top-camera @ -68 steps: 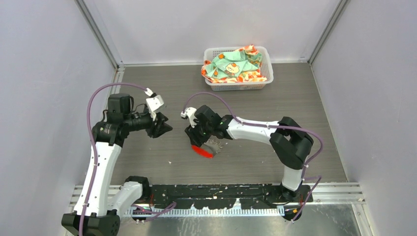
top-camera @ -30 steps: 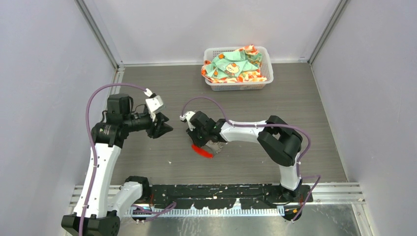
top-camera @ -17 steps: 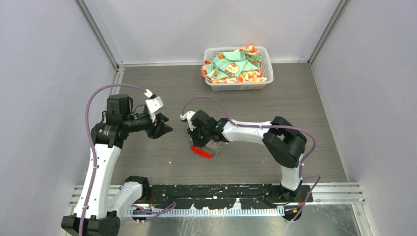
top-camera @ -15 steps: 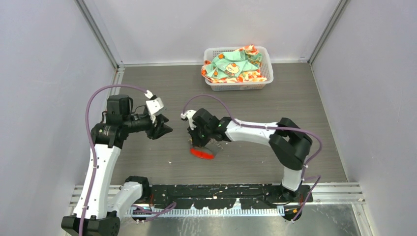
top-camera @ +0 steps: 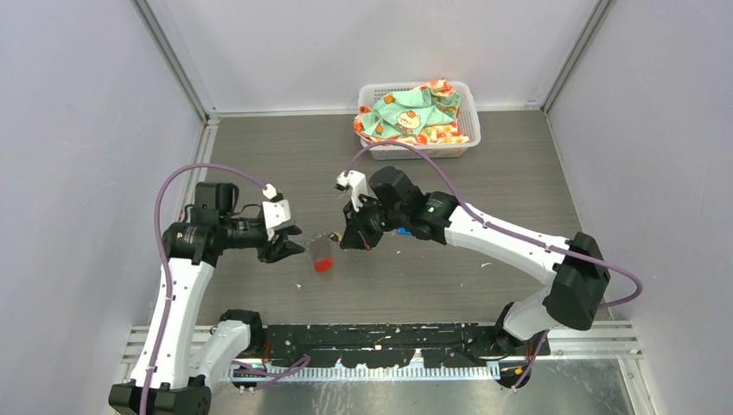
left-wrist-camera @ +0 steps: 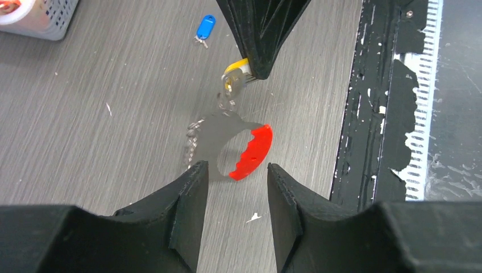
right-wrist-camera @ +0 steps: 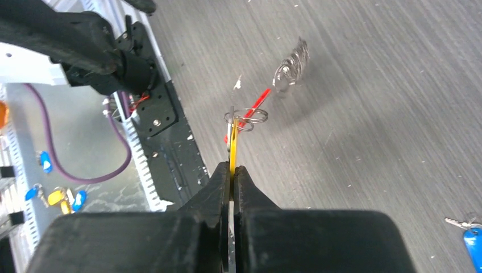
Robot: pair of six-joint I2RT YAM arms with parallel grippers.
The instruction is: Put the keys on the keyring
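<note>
My right gripper (right-wrist-camera: 232, 169) is pinched tight on the yellow-tagged key (right-wrist-camera: 232, 149), the flat yellow tag standing edge-on between my two fingers just above the middle of the bottom edge of the right wrist view. At the key's far end small metal rings join it to the keyring (left-wrist-camera: 253, 152), which dangles off the table (top-camera: 484, 190) beneath my fingertips. Its red tag and chain bunch are smeared with blur, so I cannot tell just how the rings link. In the overhead view this bundle hangs near the middle of the frame, between my two grippers. My left gripper (left-wrist-camera: 237, 170) has its jaws spread apart and holds nothing. Its two dark fingers rise from the bottom of the left wrist view, and the red tag shows in the gap between them, farther off. I cannot tell whether they touch it. The blue-tagged key (left-wrist-camera: 205, 27) lies flat on the table at the top of that view, left of my right fingers and well apart from the keyring. A white basket (top-camera: 419, 151) holding a patterned cloth (top-camera: 406, 117) sits at the far edge of the table, top centre of the overhead view.
</note>
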